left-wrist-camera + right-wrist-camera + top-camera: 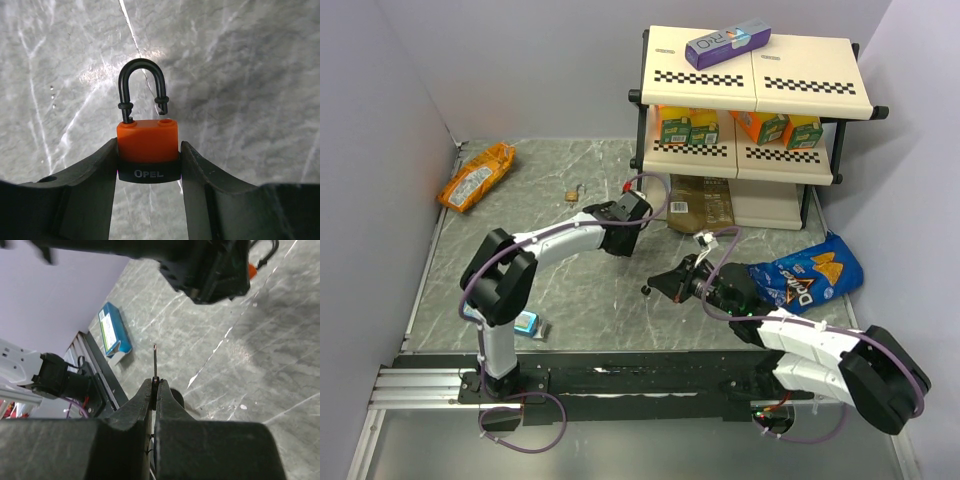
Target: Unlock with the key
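Note:
An orange-red padlock with a black base marked OPEL sits clamped between the fingers of my left gripper. Its black shackle points away, one leg in the body, the other end lifted clear of its hole. From above, the left gripper hovers over the table's middle, near the shelf. My right gripper is shut on the key; its thin blade sticks straight out past the fingertips. In the top view the right gripper holds the key a little in front of the left gripper.
A small brass padlock lies on the marble table. An orange snack bag lies back left, a blue Doritos bag to the right. A shelf stands at the back. A blue box lies by the left arm's base.

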`<control>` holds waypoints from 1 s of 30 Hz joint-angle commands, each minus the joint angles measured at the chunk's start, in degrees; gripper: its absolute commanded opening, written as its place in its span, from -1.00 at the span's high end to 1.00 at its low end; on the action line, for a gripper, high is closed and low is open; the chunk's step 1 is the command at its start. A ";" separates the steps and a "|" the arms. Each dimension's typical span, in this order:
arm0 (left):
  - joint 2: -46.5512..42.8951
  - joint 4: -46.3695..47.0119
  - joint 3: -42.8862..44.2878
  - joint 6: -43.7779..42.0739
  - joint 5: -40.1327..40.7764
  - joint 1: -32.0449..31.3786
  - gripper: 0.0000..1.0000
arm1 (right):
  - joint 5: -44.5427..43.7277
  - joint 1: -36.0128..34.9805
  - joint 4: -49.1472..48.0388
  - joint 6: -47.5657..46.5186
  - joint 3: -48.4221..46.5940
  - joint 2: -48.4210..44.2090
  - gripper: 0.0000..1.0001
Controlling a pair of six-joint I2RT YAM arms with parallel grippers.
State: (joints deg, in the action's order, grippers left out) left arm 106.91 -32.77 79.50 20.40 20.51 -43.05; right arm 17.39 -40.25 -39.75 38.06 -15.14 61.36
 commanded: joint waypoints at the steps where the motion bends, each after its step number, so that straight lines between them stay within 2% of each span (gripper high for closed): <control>1: 1.28 3.77 0.04 0.43 -4.16 1.82 0.98 | -2.09 -0.36 0.45 -0.97 -0.07 -4.22 1.00; 8: 4.96 4.21 0.12 0.95 -7.59 3.41 0.98 | -4.55 -0.36 3.80 -2.12 1.33 -9.24 1.00; 17: 9.53 2.02 1.61 -0.10 -5.05 3.50 0.98 | -5.87 -0.27 6.35 -2.64 2.04 -12.85 1.00; 22: 11.04 0.43 2.85 -0.45 -5.30 3.50 0.88 | -6.66 -0.18 7.31 -2.91 2.39 -14.25 1.00; 25: 10.07 0.17 3.29 -0.19 -5.92 3.50 0.69 | -7.28 -0.27 8.63 -3.43 2.30 -14.95 1.00; 28: 8.58 -0.01 3.55 0.16 -6.80 3.50 0.34 | -8.33 -0.27 10.47 -4.22 2.30 -15.92 1.00; 29: 8.23 -0.18 3.64 0.42 -6.89 3.50 -0.03 | -9.03 -0.27 10.91 -4.66 2.04 -16.18 1.00; 30: 7.88 -0.10 3.64 0.43 -6.89 3.50 -0.15 | -9.30 -0.27 11.35 -4.84 1.95 -16.62 1.00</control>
State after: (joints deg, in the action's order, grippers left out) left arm 115.79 -30.96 81.89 20.64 14.81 -39.64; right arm 10.37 -40.25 -29.32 34.79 -12.95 46.78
